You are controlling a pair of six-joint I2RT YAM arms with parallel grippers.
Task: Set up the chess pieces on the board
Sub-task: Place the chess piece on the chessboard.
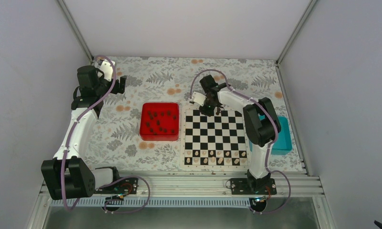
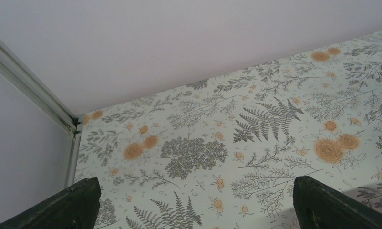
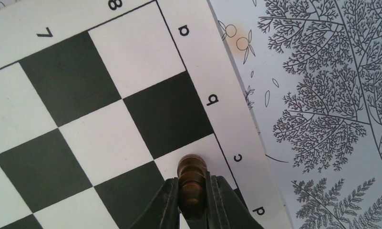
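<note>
The board (image 1: 214,138) lies right of centre, with pale tan pieces along its near row. Several dark chess pieces (image 1: 159,121) lie in the red tray (image 1: 145,135) to its left. My right gripper (image 1: 211,110) hangs over the board's far edge. In the right wrist view the right gripper (image 3: 193,191) is shut on a dark brown chess piece (image 3: 192,179), held above the white square beside the letter c on the board (image 3: 74,86). My left gripper (image 1: 116,82) is at the far left of the table, open and empty, over the bare cloth (image 2: 198,152).
A teal tray (image 1: 283,138) sits right of the board, partly behind the right arm. The floral cloth covers the table. White walls and metal posts close in the back and sides. A metal rail runs along the near edge.
</note>
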